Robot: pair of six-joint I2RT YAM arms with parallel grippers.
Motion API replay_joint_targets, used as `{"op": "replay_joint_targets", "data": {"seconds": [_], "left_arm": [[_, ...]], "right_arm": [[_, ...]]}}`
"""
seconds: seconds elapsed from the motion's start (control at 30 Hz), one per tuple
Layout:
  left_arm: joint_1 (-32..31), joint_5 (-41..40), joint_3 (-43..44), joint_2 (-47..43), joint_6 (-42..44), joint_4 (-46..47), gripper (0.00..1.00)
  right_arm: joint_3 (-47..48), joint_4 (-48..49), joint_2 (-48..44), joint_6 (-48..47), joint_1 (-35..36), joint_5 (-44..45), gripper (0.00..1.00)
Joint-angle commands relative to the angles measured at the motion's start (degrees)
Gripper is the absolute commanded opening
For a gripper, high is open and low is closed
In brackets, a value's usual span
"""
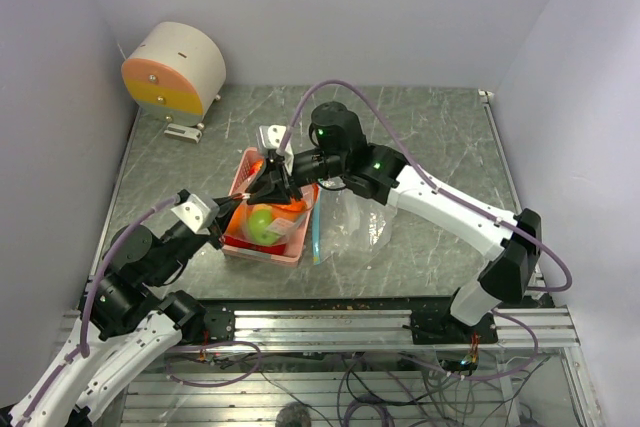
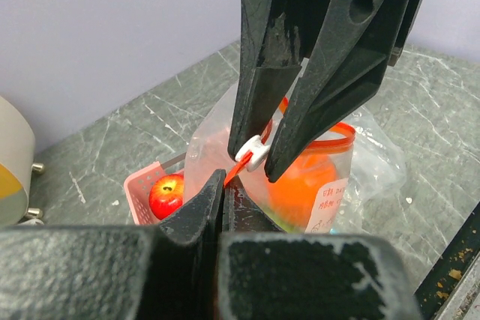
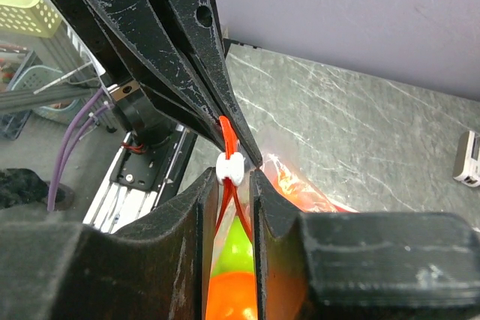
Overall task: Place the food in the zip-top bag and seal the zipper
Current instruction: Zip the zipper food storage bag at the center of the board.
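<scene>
Within pale lilac walls lies a grey marbled worktop. At the near end of a pink slatted plastic basket stands a clear plastic zip-top bag holding an orange round fruit and a green apple. A glossy red apple lies in the basket beside it. The left gripper is clamped tight on the bag's red-orange zipper strip, just beside its white slider. The right gripper has its jaws narrowly parted either side of that slider. A crinkly clear sheet with a teal-blue strip lies just right of the basket.
</scene>
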Motion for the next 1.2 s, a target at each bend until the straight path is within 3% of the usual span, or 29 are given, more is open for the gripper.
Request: {"op": "replay_joint_targets", "data": {"seconds": [0.0,0.17,0.3,0.57,1.17], "left_arm": [[0.2,-0.3,0.5,0.4,-0.4,3.2,0.07],[0.3,-0.3,0.7,0.7,-0.5,2.9,0.07],[0.2,-0.4,0.5,0.7,-0.5,3.0,0.07],[0.2,-3.5,1.6,0.7,-1.4,1.4,0.07],[0.2,-25.0,1.9,-5.3,-3.4,-0.2,0.07]], "right_arm": [[2.0,0.6,1.7,0.5,0.0,-1.3,0.24],[1.2,2.4,1.2,1.2,-0.1,-0.5,0.22],[-0.1,3.8,0.2,1.9,-0.1,0.4,0.0],[-1.6,1.8,-1.1,-0.2,-0.2,2.3,0.0],[-8.4,-0.3,-6.0,-2.4,-7.2,7.6,0.0]]}}
